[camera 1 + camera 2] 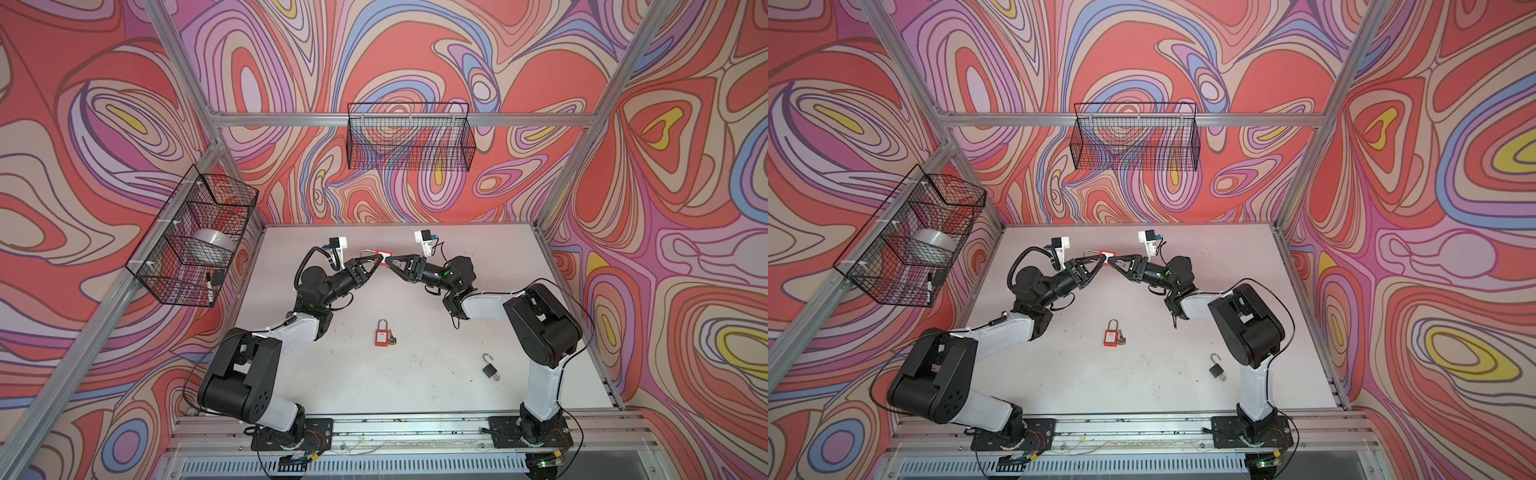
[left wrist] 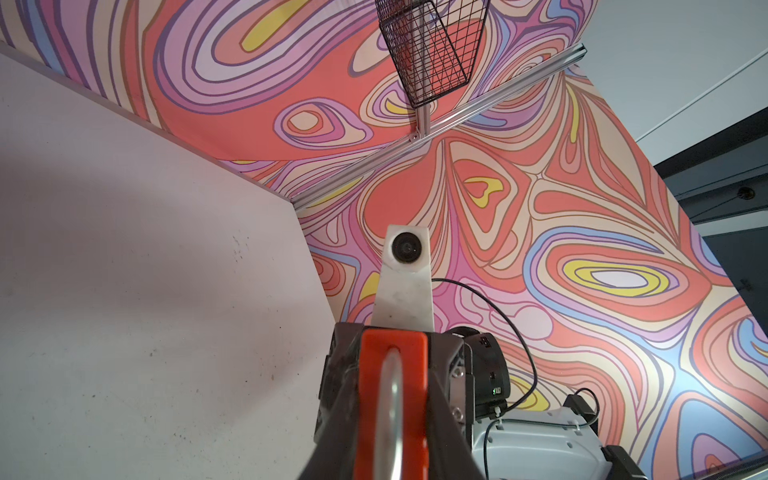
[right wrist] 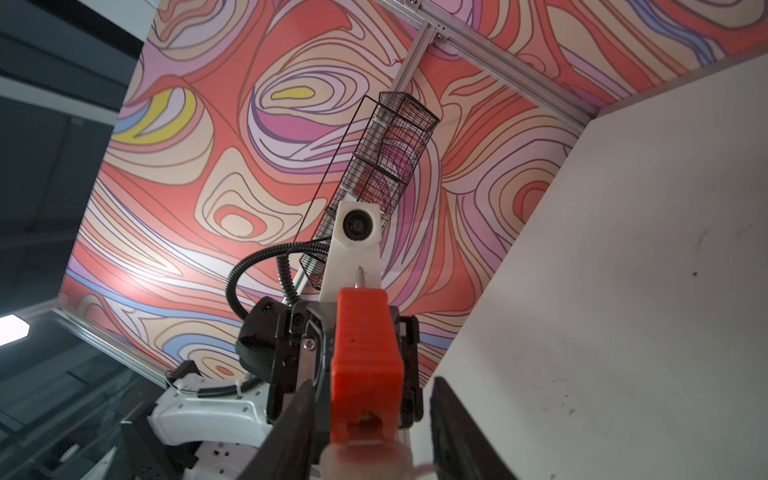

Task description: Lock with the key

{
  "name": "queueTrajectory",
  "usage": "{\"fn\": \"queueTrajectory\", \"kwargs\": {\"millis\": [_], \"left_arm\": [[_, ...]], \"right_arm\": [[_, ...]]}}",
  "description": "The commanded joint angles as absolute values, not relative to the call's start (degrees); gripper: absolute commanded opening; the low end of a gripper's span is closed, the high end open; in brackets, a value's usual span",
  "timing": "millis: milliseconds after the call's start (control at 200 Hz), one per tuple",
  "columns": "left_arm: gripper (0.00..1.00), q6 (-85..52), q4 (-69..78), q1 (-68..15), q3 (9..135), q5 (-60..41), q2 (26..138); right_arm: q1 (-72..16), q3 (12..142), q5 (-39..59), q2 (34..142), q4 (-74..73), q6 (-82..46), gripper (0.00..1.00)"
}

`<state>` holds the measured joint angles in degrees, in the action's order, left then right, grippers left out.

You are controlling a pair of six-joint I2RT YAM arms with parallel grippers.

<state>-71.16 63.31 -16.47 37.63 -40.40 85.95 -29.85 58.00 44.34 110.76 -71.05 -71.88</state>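
A red padlock (image 1: 383, 254) (image 1: 1106, 254) with a white label hangs above the far middle of the table, its steel shackle pointing left. My left gripper (image 1: 378, 260) (image 2: 392, 374) is shut on the lock's body (image 2: 409, 374), and the shackle (image 2: 390, 411) runs between its fingers. My right gripper (image 1: 389, 262) (image 3: 372, 382) faces it from the right and stands open. Its fingers (image 3: 291, 428) sit either side of the lock (image 3: 365, 353) with gaps. A pale, blurred key head (image 3: 365, 459) sits at the lock's keyhole end.
A second red padlock (image 1: 380, 334) with a key (image 1: 392, 338) lies mid-table. A black padlock (image 1: 489, 368) with its shackle open lies to the right. Wire baskets hang on the back wall (image 1: 409, 137) and the left wall (image 1: 195, 237).
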Motion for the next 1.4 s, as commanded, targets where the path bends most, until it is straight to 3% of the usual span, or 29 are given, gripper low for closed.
{"fn": "queueTrajectory", "kwargs": {"millis": [0,596,1147,1392], "left_arm": [[0.0,-72.0,67.6,-16.5,39.5,-40.4,85.1],[0.0,-72.0,67.3,-16.5,39.8,-40.5,85.1],[0.0,-71.9,67.0,-16.5,39.6,-40.5,85.0],[0.0,-71.6,66.4,-16.5,39.3,-40.5,84.7]], "right_arm": [[-28.5,56.2,43.5,108.7,-71.6,-71.1,0.61],[-26.5,52.6,44.4,106.8,-69.4,-68.8,0.65],[-27.2,52.6,43.8,103.4,-51.1,-55.7,0.65],[-27.1,51.2,44.3,102.0,-55.8,-57.3,0.65]]}}
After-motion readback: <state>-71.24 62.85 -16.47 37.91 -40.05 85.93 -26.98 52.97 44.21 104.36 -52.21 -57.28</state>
